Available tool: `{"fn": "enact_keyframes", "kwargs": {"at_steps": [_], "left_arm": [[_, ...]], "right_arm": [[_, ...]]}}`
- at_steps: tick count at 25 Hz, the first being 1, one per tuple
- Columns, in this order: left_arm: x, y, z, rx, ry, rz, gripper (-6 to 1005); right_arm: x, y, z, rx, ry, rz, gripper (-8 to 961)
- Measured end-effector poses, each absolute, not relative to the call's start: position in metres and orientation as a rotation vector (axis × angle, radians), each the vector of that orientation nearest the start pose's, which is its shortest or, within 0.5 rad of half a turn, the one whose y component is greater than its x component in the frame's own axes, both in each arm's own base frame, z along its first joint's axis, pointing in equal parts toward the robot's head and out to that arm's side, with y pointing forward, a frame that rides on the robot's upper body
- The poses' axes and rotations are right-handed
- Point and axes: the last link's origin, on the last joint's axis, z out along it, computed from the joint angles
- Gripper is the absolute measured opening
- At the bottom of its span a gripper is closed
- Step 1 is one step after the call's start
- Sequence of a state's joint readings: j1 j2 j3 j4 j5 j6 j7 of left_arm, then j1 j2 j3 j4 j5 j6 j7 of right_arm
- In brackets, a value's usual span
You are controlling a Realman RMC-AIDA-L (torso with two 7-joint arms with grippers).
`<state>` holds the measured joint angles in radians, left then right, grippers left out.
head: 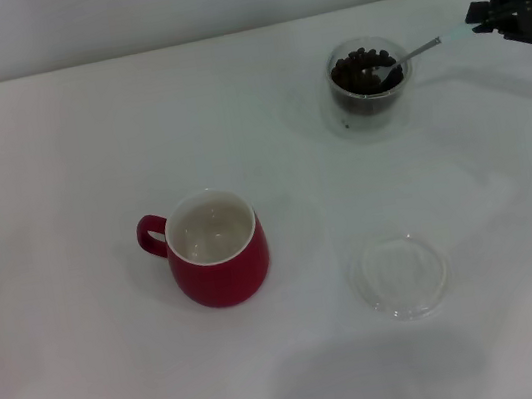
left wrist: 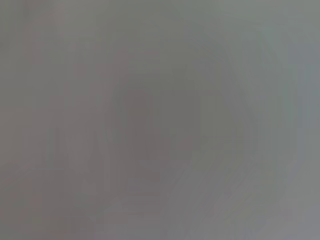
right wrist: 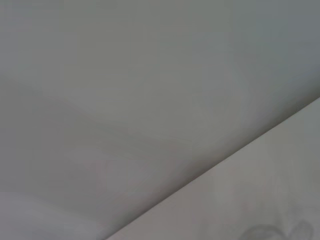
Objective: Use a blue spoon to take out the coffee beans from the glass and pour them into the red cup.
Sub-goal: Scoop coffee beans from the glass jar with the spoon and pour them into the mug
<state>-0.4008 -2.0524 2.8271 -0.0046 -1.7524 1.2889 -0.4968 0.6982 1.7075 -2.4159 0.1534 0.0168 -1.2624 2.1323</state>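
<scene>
From the head camera you are looking down on a white worktop [head: 94, 389]. Far on the right side, the right gripper [head: 481, 21] reaches in from the edge, its dark jaws closed on the pale handle end of the blue spoon [head: 417, 52]. The spoon slopes down and leftward from the jaws, and its metal bowl sits inside the glass [head: 369, 82], resting in the coffee beans [head: 357, 72] that fill the tumbler as a dark heap. The glass stands toward the back right of the worktop. The red cup [head: 216, 250] stands near the centre, well apart from the glass, upright, with its loop handle pointing left and its white inside showing. A flat clear dish [head: 398, 275] lies to the right of the cup, nearer the front. The left gripper does not appear here.

In the left wrist camera you get only an even grey blur; nothing can be made out.

In the right wrist camera you see a plain pale surface crossed by one diagonal edge; neither spoon nor jaws show.
</scene>
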Motion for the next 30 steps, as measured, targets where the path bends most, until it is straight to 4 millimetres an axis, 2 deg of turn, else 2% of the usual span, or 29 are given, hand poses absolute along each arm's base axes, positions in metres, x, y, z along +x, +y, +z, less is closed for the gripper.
{"fn": "enact_keyframes", "kwargs": {"at_steps": [12,21,30], "left_arm": [[-0.400,0.293,0.069,-1.091,-0.773,-0.869,711],[-0.401,0.291,0.070,-1.087,-0.776,-0.868,711],[-0.402,0.290,0.069,-1.086,-0.779,-0.867,710]], "right_arm": [[0.355,0.375,0.097,-1.644,1.933,1.013,190],[0.356,0.373,0.098,-1.629,1.951,1.034,193],[0.345,0.368,0.098,-1.692,1.975,1.103,197]]}}
